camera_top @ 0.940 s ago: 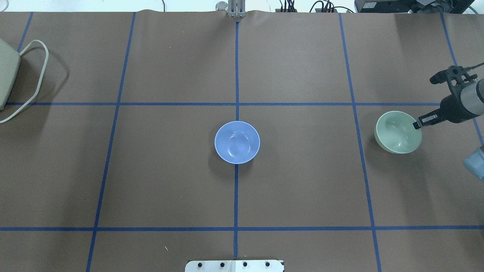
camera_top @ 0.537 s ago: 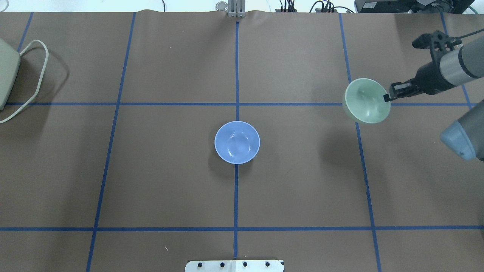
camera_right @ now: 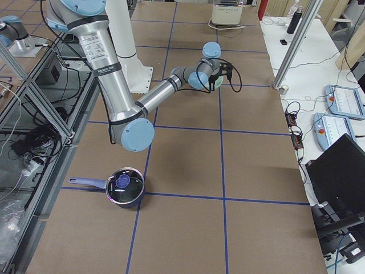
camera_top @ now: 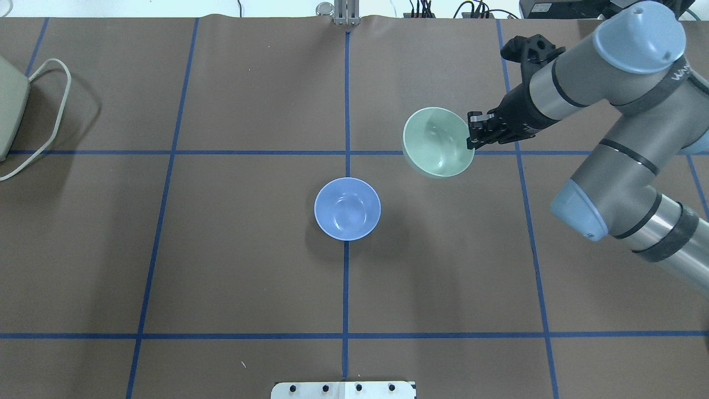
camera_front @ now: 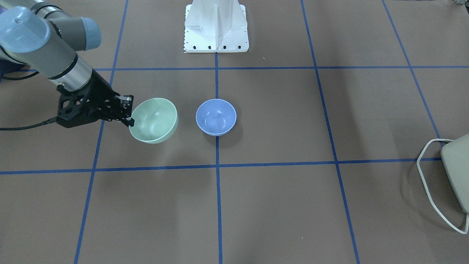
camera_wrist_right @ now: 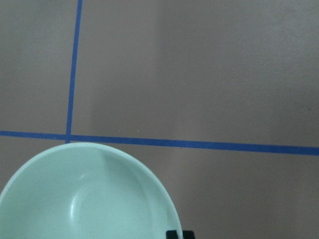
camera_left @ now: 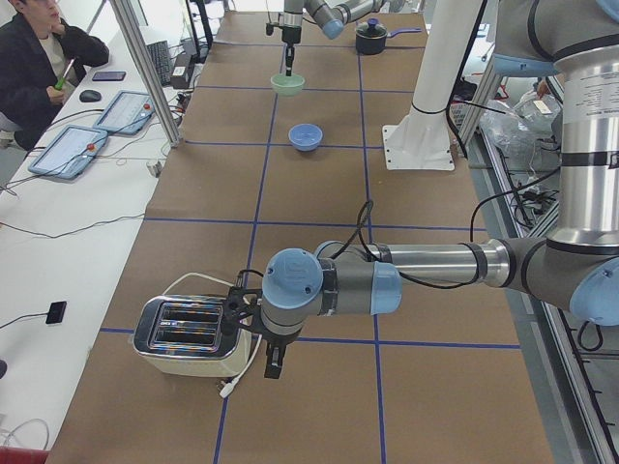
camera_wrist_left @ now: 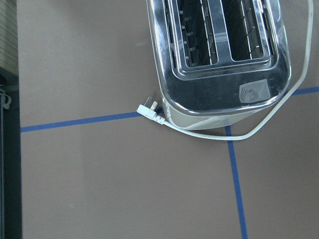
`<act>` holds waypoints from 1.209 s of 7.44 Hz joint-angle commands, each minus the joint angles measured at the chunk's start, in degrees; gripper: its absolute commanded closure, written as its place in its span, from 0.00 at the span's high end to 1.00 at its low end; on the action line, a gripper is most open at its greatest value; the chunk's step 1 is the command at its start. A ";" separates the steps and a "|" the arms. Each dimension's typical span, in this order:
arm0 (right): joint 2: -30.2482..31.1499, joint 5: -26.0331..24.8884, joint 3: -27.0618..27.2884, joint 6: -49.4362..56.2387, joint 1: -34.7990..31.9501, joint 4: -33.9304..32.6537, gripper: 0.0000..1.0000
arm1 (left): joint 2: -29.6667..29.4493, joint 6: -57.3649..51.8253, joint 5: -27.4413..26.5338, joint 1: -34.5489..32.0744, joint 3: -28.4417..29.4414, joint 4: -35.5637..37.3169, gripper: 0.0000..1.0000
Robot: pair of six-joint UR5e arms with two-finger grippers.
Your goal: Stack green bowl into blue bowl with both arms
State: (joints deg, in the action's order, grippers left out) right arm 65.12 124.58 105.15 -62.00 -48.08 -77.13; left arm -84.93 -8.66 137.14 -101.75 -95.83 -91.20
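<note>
Leftward has come the green bowl (camera_top: pixel 437 141), rim pinched in the right gripper (camera_top: pixel 472 133), hanging close beside the blue bowl (camera_top: pixel 347 208). Mid-carry, I'd judge: next it wants centring above that bowl and lowering. Whether the left gripper (camera_left: pixel 274 367) is wide or narrow I cannot tell.

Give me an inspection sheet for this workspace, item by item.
Surface: table, brown paper with a blue tape grid.
Job's things: green bowl held by its rim, apparently lifted, beside the blue bowl, not over it; blue bowl empty on the table.
Clutter: toaster, lidded saucepan.
Claws: right claw shut on the green bowl; left claw near the toaster, state unclear.
Cables: toaster cord loose, unplugged.
Surroundings: seated operator, white pedestal.
</note>
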 commanded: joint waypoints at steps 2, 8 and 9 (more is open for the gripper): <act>-8.05 -6.69 2.52 -5.45 7.98 -16.27 0.00 | -1.20 4.53 0.23 3.92 0.29 -0.11 0.98; -14.42 -15.51 -7.40 -11.91 17.41 -11.59 0.00 | -1.11 4.53 0.15 3.92 0.21 -0.38 0.98; -13.97 -15.60 -7.76 -11.82 17.58 -10.77 0.00 | -1.11 4.53 0.15 3.92 0.12 -0.38 0.98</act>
State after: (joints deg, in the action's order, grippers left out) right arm 50.17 109.35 98.26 -73.83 -30.92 -90.40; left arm -86.09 -4.13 137.29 -97.82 -95.61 -91.58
